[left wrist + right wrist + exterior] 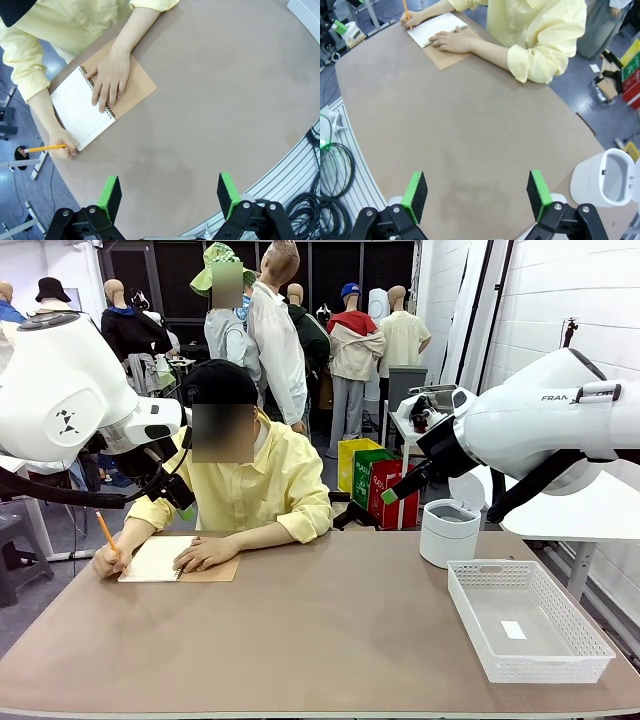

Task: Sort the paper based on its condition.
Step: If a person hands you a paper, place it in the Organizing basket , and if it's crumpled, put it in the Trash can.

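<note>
Left gripper (170, 197): jaws spread wide, nothing between the green pads (110, 196). It is held high over the table (215, 100), looking down on bare brown surface.
Right gripper (477, 196): likewise wide apart and empty, held above the middle of the table.
Paper (513, 630): one small flat white piece lying on the floor of the basket (468, 620), clear of its walls. Both grippers are well apart from it.
Basket: white mesh tray on the robot's right side of the table, near the front edge.
Bin (448, 535): white, round, open at the top. It stands at the far right corner of the table, just behind the basket and not touching it.
Notebook (155, 560): spiral-bound and open to a white page, with the tan cover lying flat beside it, on the far left of the table in front of the person.
Person: yellow shirt, seated at the far side, leaning over the notebook.
Pencil hand (108, 560): at the page's outer edge, holding an orange pencil (105, 532) tilted up and away from the sheet.
Other hand (205, 553): laid flat across the spiral binding, fingers on the page.
</note>
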Controlling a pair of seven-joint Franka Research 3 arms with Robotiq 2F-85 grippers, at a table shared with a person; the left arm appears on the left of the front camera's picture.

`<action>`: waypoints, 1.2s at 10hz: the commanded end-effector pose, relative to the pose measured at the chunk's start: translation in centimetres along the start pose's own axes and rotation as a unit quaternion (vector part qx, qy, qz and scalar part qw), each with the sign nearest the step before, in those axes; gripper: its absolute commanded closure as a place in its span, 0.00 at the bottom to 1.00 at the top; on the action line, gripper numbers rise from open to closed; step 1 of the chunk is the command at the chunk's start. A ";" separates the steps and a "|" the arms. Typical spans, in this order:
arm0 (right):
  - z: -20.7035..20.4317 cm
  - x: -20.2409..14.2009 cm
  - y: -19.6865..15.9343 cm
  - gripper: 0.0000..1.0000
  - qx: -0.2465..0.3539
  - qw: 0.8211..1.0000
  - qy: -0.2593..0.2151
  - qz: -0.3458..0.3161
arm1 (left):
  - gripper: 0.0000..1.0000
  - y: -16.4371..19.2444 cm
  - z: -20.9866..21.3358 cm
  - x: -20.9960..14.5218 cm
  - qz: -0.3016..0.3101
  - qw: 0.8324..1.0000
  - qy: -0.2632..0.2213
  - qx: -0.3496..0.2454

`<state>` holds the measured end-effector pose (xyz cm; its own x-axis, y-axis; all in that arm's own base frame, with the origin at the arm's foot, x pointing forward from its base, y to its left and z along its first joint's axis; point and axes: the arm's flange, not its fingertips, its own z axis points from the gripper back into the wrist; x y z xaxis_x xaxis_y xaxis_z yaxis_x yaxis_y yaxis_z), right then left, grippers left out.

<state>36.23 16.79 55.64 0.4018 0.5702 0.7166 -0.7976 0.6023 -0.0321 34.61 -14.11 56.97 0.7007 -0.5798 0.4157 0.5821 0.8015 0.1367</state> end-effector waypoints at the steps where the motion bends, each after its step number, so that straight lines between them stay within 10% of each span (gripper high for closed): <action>1: 0.1 0.1 0.0 0.00 0.001 1.000 0.004 0.001 | 0.00 0.1 0.0 0.0 0.000 1.000 0.000 0.001; 12: 0.1 0.1 0.0 0.00 0.001 1.000 0.004 0.001 | 0.00 0.1 0.0 0.0 0.000 1.000 0.000 0.001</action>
<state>36.23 16.79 55.64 0.4018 0.5702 0.7166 -0.7976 0.6023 -0.0321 34.61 -14.11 56.97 0.7007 -0.5798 0.4157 0.5821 0.8015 0.1367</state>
